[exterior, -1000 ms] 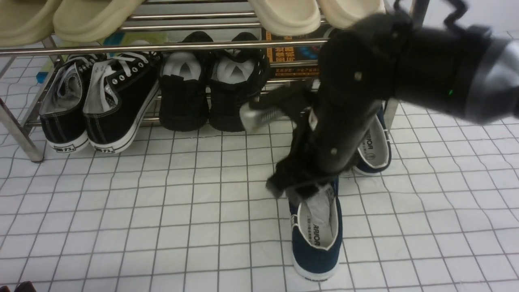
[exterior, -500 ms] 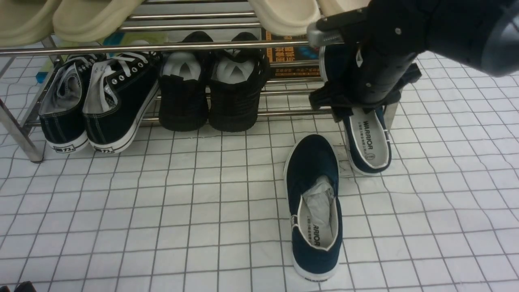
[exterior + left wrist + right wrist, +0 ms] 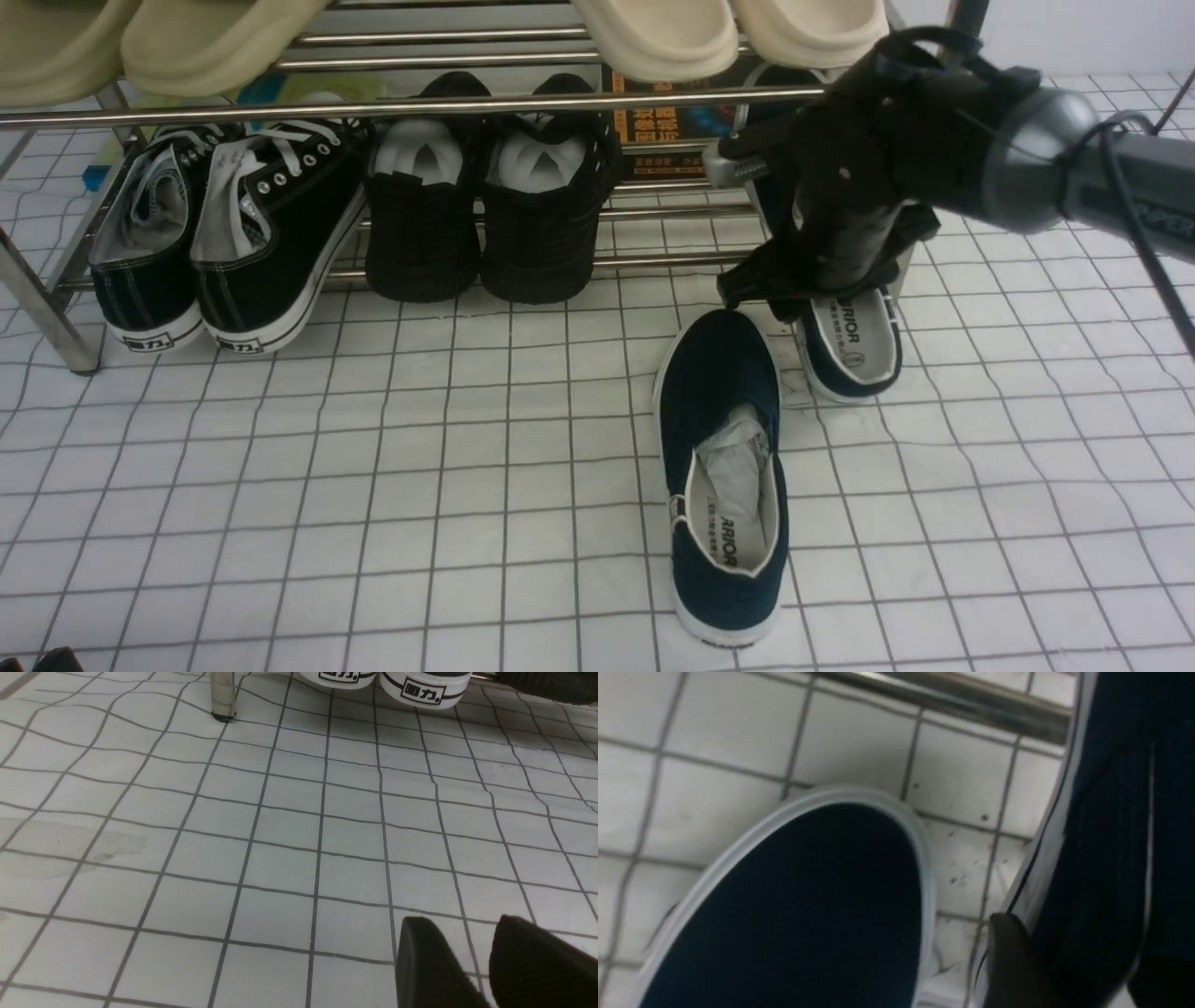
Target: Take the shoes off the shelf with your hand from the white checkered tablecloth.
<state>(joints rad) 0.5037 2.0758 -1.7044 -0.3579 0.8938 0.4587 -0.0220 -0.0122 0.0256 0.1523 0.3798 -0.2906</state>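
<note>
Straddling the near side of the second navy shoe (image 3: pixel 854 347), which rests partly under the shelf (image 3: pixel 392 108), the right hand (image 3: pixel 822 280) has one fingertip (image 3: pixel 1013 961) against its white sole, presumably to pinch the side wall. Whether it has clamped I cannot tell. The other shoe (image 3: pixel 724 420) lies clear on the white checkered tablecloth (image 3: pixel 373 467).

I see flat, cool light with soft shadows, glare along the shelf (image 3: pixel 373 107) bars, and a blurred right wrist view.
</note>
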